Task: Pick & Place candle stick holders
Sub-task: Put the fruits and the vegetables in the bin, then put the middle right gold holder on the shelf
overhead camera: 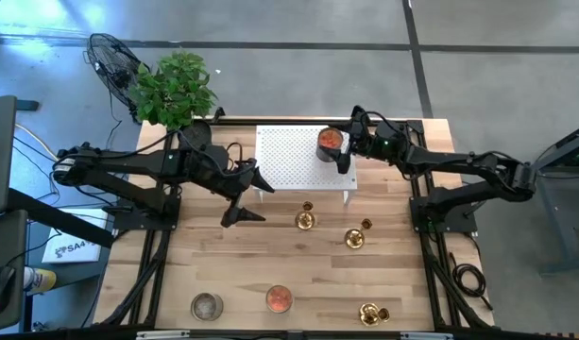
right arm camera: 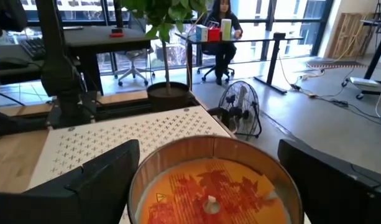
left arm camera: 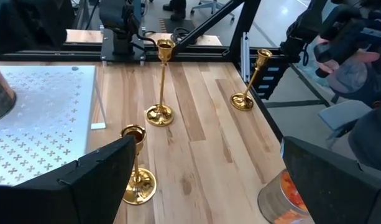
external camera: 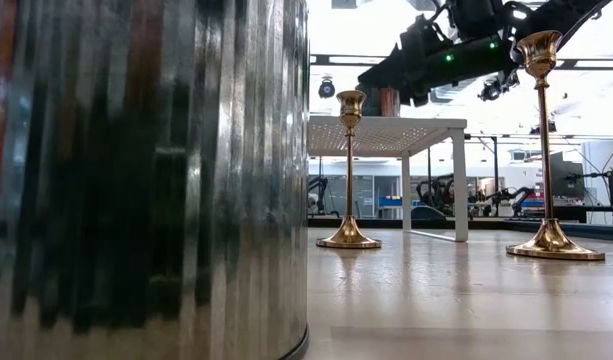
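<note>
Three candle stick holders (overhead camera: 305, 219) stand on the tabletop (overhead camera: 270, 255) in front of the white perforated stand (overhead camera: 294, 159). The low view is half blocked by a ribbed metal tin (external camera: 146, 180). The left pincer (overhead camera: 244, 203) hangs released near them; the right pincer (overhead camera: 344, 159) is spread around an orange candle tin (right arm camera: 212, 186), contact unclear.

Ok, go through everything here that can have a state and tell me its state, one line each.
Left gripper: fingers open, empty, above the table.
Right gripper: fingers open around the orange candle tin on the white stand.
Candlesticks: upright on the table.
Fan: cannot tell if running.
</note>
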Tool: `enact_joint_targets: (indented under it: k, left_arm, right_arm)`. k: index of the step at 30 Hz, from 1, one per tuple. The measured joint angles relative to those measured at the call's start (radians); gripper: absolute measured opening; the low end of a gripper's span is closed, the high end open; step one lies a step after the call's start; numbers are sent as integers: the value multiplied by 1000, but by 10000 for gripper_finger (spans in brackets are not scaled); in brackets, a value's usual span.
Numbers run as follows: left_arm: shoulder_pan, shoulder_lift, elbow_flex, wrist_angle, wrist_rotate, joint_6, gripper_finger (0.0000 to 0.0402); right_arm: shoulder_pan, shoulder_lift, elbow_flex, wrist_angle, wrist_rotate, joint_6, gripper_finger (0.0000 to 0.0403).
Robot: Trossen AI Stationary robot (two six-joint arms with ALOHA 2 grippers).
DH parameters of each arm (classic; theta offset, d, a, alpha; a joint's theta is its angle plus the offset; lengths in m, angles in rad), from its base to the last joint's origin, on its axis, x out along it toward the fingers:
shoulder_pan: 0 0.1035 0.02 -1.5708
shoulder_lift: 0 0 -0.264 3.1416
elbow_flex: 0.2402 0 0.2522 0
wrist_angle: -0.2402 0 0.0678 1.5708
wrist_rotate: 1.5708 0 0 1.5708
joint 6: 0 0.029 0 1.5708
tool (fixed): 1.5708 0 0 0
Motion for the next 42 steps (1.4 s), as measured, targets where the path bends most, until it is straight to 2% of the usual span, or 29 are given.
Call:
enact_joint_targets:
  k: [8,17,25,30,32,37,42]
  left_arm:
    - [0,0,0,-1,1,0,395]
    - [0,0,0,-47,1,0,395]
    - [0,0,0,-85,0,0,395]
    - [0,0,0,-102,-1,5,395]
    - [0,0,0,-112,-2,8,395]
    - [0,0,0,-112,-3,8,395]
    - [0,3,0,-110,-3,8,395]
  right_arm:
    - [1,-28,0,23,-6,-1,376]
    - [64,-206,0,-41,-19,-88,376]
    - [185,-421,0,-349,6,-91,376]
    - [284,-557,0,-586,166,-69,376]
    - [327,-607,0,-651,196,-39,376]
    - [432,-704,0,-755,136,54,376]
    - [532,-743,-22,-832,53,137,376]
